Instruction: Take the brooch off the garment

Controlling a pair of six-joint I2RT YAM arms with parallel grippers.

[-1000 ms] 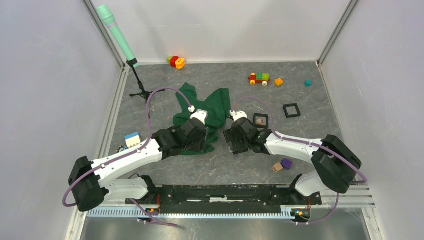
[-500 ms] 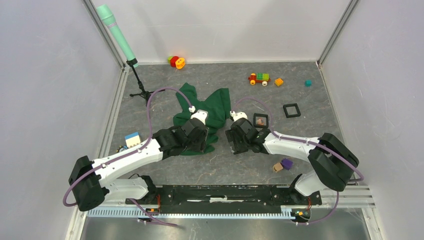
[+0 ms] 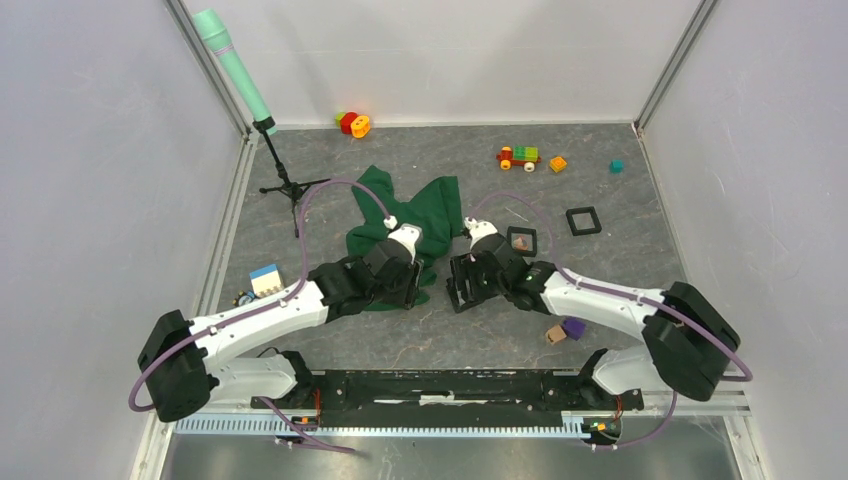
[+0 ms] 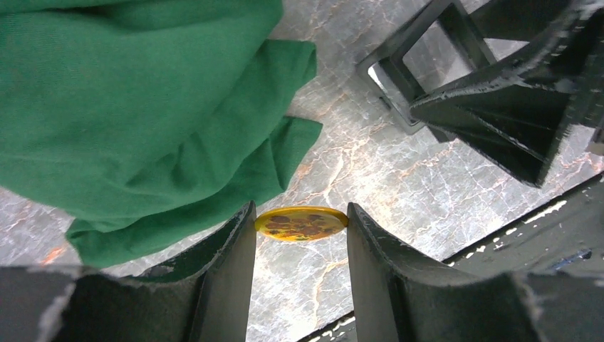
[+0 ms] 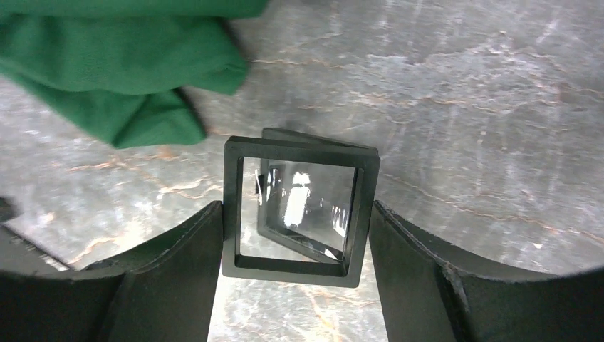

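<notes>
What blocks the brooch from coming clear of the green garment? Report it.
Nothing visible. The left gripper pinches the brooch over the table beside the garment, with no cloth seen on it. The right gripper holds a black frame apart from it.

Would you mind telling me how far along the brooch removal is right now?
Done: the brooch, a yellow disc, is off the green garment, over bare table. In hand: the left claw pinches it, while the right claw holds a black frame. Remaining: probably only setting it down, perhaps in that frame.
</notes>
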